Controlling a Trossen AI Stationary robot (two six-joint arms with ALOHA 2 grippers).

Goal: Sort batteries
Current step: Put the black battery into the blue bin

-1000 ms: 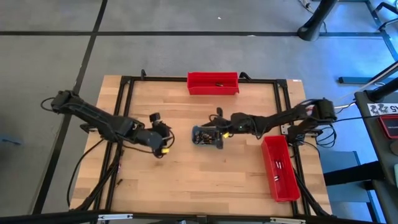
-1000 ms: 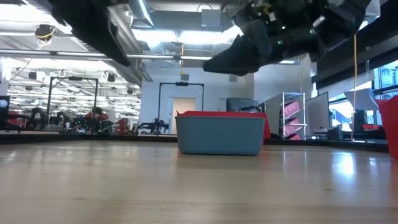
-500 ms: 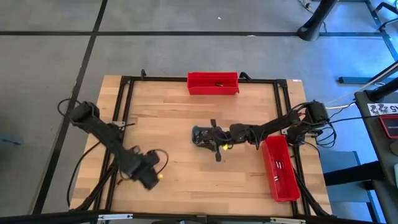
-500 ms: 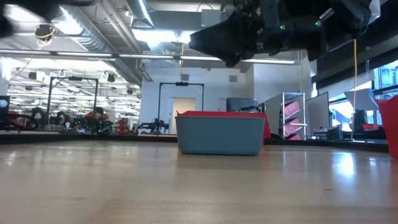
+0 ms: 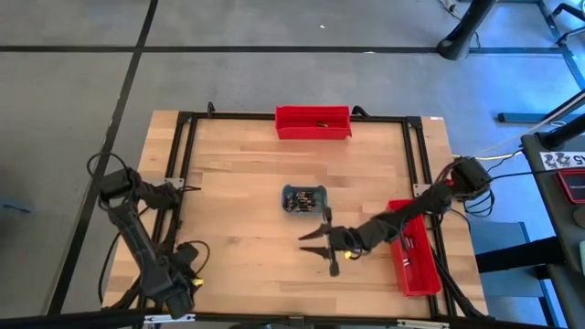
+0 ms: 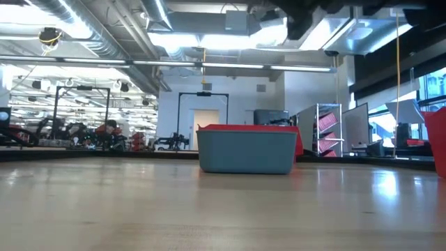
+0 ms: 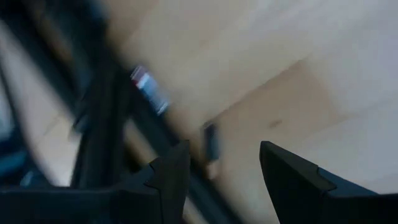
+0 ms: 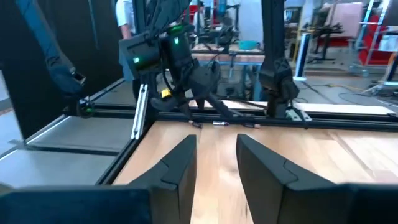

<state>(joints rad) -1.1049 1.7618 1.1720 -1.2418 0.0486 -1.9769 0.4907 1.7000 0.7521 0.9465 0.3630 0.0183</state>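
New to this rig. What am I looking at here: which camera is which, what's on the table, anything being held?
Two dark robot arms work at a wooden table. The high view looks straight down, the low view looks level across the tabletop, and each wrist view looks past that arm's own fingers. A small grey-blue tray of batteries sits mid-table, with red bins at the far edge and the right side. The right gripper is open above bare wood; the left gripper, open too, is at the near-left corner. Neither holds anything.
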